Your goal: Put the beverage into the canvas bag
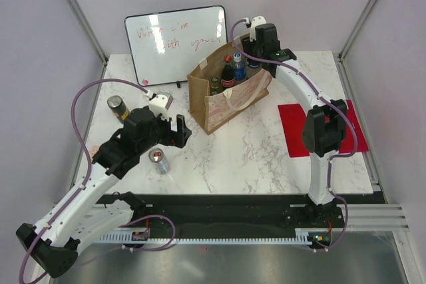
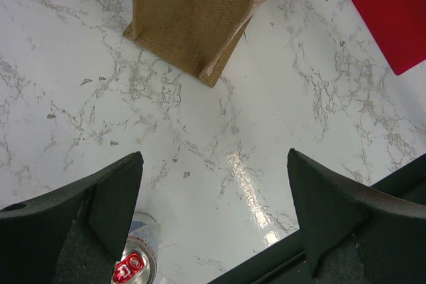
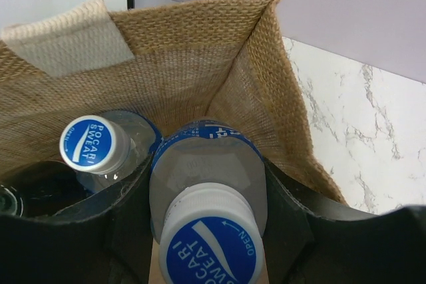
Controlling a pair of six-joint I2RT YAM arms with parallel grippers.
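Right, the right gripper [image 3: 208,194] is clamped on a Pocari Sweat bottle [image 3: 212,247], jaws snug on the shoulder just below the cap. The bottle is upright, long axis vertical, cap facing the wrist camera. It sits inside the mouth of the canvas bag [image 1: 223,108], at the bag's 1 o'clock corner in the top view. In the wrist view the burlap walls wrap it from 10 to 2 o'clock. A second Pocari bottle [image 3: 93,143] stands at its 10 o'clock; whether they touch, I can't tell.

My read: lower straight down along the bottle's axis, then let go.

The left gripper [image 2: 214,164] gapes wide and empty, well apart from the bag at the bag's 8 o'clock. A silver can [image 2: 136,267] lies at 7 o'clock in its wrist view.
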